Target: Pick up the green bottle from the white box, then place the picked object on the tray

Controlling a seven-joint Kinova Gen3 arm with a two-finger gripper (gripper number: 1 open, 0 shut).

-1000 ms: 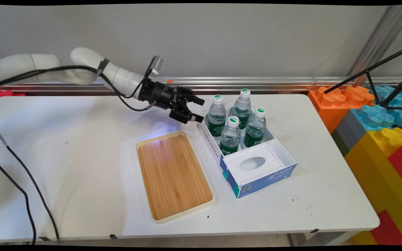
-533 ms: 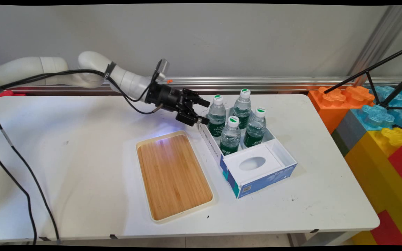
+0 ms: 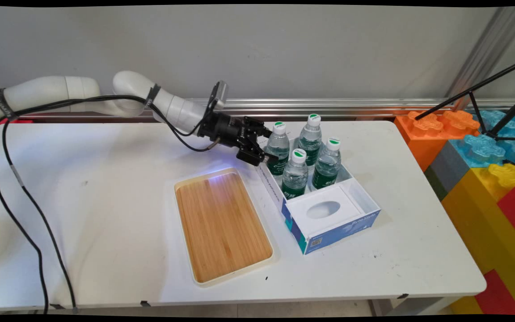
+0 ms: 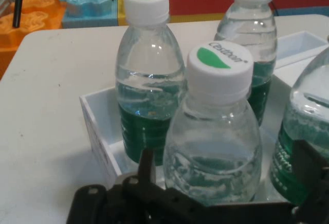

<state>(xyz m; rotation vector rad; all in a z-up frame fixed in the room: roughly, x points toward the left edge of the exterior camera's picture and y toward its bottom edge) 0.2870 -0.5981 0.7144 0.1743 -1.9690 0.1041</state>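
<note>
White table [image 3: 105, 188] with wooden tray [image 3: 221, 226] beside white box [image 3: 365, 206]

Clear water bottles [image 3: 295, 173] with green labels and white, green-marked caps are seen in a white and blue box [image 3: 329, 223]. A light wood-grain tray [image 3: 221, 226] is cream-rimmed; the gripper [image 3: 270, 144] is black, the table [image 3: 83, 201] white.

Even, bright indoor light; soft shadows.
The table [image 3: 105, 179] is evenly lit, with faint shadows beside the box [image 3: 329, 214] and tray [image 3: 221, 226]. In the hand view the nearest bottle [image 4: 216, 131] is slightly soft; glints show on the bottles' clear plastic.
</note>
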